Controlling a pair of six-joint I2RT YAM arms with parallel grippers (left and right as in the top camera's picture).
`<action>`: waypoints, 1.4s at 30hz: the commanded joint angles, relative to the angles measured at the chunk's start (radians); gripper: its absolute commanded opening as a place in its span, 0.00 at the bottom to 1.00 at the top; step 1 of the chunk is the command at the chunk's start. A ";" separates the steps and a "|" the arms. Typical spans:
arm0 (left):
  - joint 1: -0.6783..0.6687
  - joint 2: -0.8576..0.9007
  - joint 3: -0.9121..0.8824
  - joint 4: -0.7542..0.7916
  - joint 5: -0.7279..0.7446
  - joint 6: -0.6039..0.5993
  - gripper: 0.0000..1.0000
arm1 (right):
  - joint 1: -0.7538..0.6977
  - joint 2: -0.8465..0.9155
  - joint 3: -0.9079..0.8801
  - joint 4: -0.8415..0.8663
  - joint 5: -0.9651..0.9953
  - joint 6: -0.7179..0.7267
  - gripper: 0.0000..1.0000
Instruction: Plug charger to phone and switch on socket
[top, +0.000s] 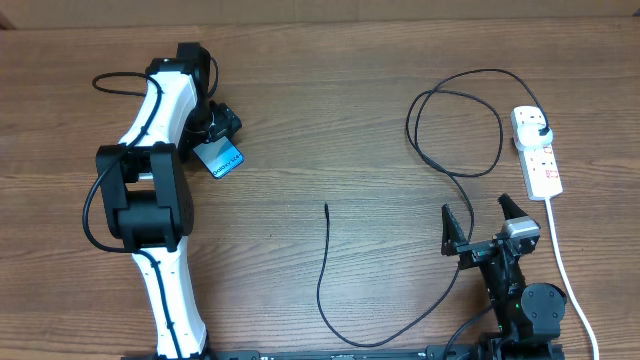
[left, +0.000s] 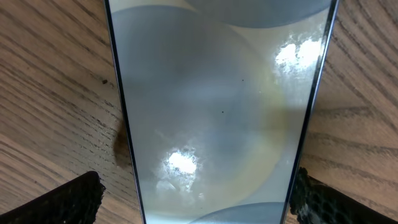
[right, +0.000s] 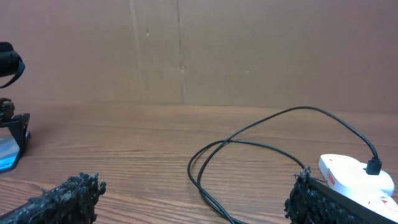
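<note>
**Brown wood-grain table: nothing joined yet**

At the left, the left tool hangs right over the slim smartphone with the light-blue screen. Its jaws are wide apart, with one black finger outside each dark long edge, and nothing is gripped. In the middle lies the long thin black charger cable. Its small connector tip is loose on the wood, well apart from the smartphone. To the right, the right tool sits well above the table, its jaws also apart and empty. Beyond it the cable loops to its black connector, seated in a white charger plug on the white elongated power strip.

The step in hand looks like securing the smartphone. Done well, the fingers close squarely on the edges, not the glass, and leave the port end clear for the tip.

Only the left wrist view shows the fingers straddling the smartphone; overhead, the arm hides most of it. Only the overhead view shows the connector tip. The right wrist view adds a plain cardboard wall behind the table. No view shows the switch position.
</note>
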 joint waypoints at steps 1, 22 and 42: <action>-0.004 0.010 -0.011 0.004 -0.017 -0.022 1.00 | -0.005 -0.009 -0.011 0.005 0.005 0.005 1.00; -0.041 0.011 -0.031 0.045 -0.044 -0.029 1.00 | -0.005 -0.009 -0.011 0.005 0.005 0.005 1.00; -0.041 0.011 -0.033 0.058 -0.087 -0.085 1.00 | -0.005 -0.009 -0.011 0.005 0.005 0.005 1.00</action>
